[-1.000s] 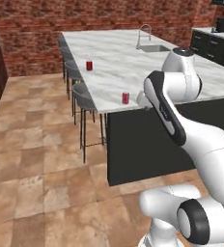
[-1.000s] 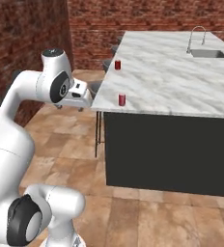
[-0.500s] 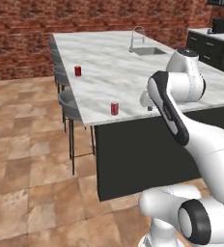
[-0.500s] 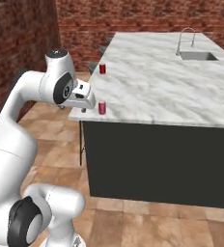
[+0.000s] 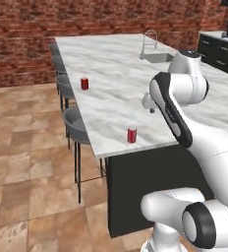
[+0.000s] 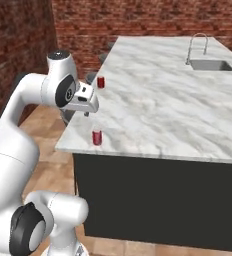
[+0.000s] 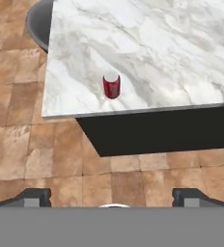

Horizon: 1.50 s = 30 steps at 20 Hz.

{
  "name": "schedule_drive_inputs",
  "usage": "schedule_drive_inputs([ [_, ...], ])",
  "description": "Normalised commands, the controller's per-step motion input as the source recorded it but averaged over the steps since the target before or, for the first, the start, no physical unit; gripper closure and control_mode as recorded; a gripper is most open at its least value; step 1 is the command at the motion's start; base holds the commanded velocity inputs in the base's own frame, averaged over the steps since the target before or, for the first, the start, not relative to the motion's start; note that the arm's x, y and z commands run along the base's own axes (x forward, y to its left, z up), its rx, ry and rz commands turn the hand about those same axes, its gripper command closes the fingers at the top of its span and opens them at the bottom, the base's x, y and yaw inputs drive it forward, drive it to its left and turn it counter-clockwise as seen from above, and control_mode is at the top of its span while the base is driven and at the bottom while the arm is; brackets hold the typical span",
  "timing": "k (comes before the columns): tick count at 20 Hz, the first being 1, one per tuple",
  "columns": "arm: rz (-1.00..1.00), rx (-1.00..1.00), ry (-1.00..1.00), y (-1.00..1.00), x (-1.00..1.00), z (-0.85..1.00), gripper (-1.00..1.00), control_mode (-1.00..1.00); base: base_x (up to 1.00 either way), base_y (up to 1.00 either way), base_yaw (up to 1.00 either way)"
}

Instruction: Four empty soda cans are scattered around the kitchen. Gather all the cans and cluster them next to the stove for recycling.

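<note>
- Gripper (image 7: pixel 112 197) fingers spread wide, grasping nothing, hovering above the floor short of my bench (image 7: pixel 147 43).
- Near red can (image 7: pixel 111 85) upright by the bench corner: empty, light, thin-walled, slick; I'd pinch mid-body, gently.
- Second red can (image 5: pixel 84 83) stands farther along.

You have a white marble island counter (image 5: pixel 116 74) running away from you, with two red soda cans standing upright on it. The nearer red can (image 5: pixel 131 134) sits close to the front corner, the farther red can (image 5: pixel 84 83) near the left edge, well apart. Grey bar stools (image 5: pixel 77 128) line that left side. A sink (image 5: pixel 157 57) with its faucet (image 5: pixel 149 42) lies farther back.
</note>
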Motion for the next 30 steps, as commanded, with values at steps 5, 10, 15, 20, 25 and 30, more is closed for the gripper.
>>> schedule_drive_inputs([
  [5, 0.0, 0.0, 0.0, 0.0, 0.0, 0.0, -1.0, 1.0, 0.66, -0.03, 0.03],
  [10, 0.0, 0.0, 0.0, 0.0, 0.0, 0.0, -1.0, 1.0, 0.37, -0.06, 0.07],
  [15, 0.0, 0.0, 0.0, 0.0, 0.0, 0.0, -1.0, 1.0, 0.49, -0.13, 0.12],
  [20, 0.0, 0.0, 0.0, 0.0, 0.0, 0.0, -1.0, 1.0, 0.54, -0.16, 0.09],
  [25, 0.01, 0.0, 0.0, 0.0, 0.03, -0.08, -1.0, -1.0, 0.33, -0.16, 0.08],
  [30, 0.01, 0.0, 0.0, -0.15, -0.02, -0.25, -1.0, -1.0, 0.0, 0.0, 0.0],
])
